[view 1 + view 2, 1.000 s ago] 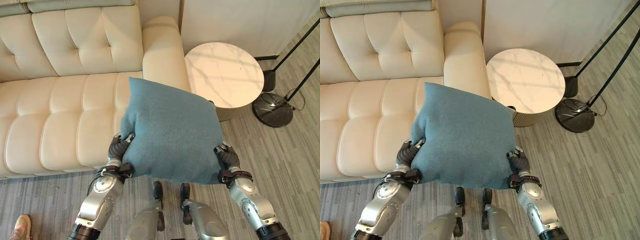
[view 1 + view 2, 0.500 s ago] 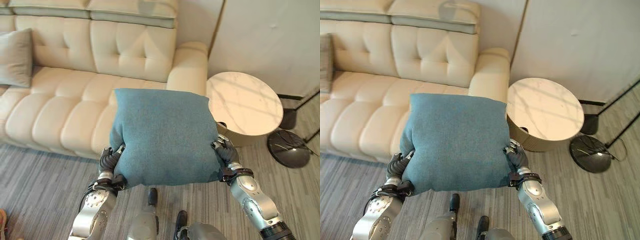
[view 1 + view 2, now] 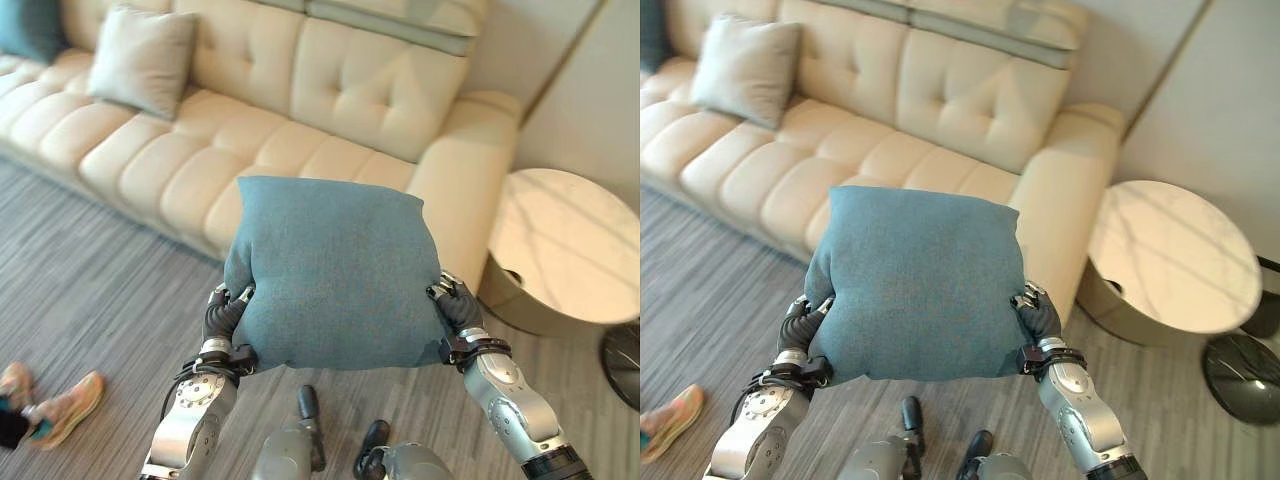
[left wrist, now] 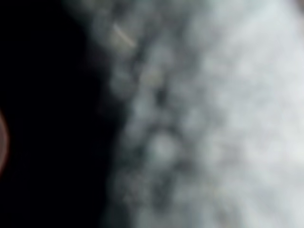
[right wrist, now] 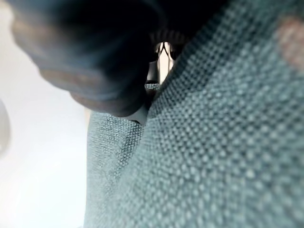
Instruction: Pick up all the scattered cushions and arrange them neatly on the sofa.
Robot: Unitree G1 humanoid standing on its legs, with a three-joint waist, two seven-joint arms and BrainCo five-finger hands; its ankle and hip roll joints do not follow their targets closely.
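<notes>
Currently, items are listed in descending size.

Sofa (image 3: 300, 120): cream, tufted, running across the far side of the scene. One armrest stands at its right end, next to the counter. Most of the seat is bare.

Floor (image 3: 90, 290): grey wood-look planks in front of the sofa.

Counter (image 3: 1175, 255): round, pale-topped side table just beyond the sofa's armrest. It plays no part in the task.

Blue cushion (image 3: 335, 270): square, woven teal fabric, held in the air in front of the sofa's right half and clear of the seat. It is carried between the two hands, broad face up toward the head camera.

Handling, blue cushion: judged light, soft and compressible. The edges dent where they are gripped. The weave looks coarse, so slipping is unlikely. Best hold is at opposite side edges near the lower corners, as it is taken now.

Grey cushion (image 3: 745, 70): leaning on the sofa back toward the left end, well apart from the blue cushion.

Left hand (image 3: 225, 315): fingers curled into the cushion's lower left edge, grasping it.

Right hand (image 3: 1040, 318): fingers curled round the cushion's lower right edge, grasping it. The cloth lies tight against the palm in the right wrist view.

Shoes (image 3: 45, 405): a person's, on the floor at the lower left.
</notes>
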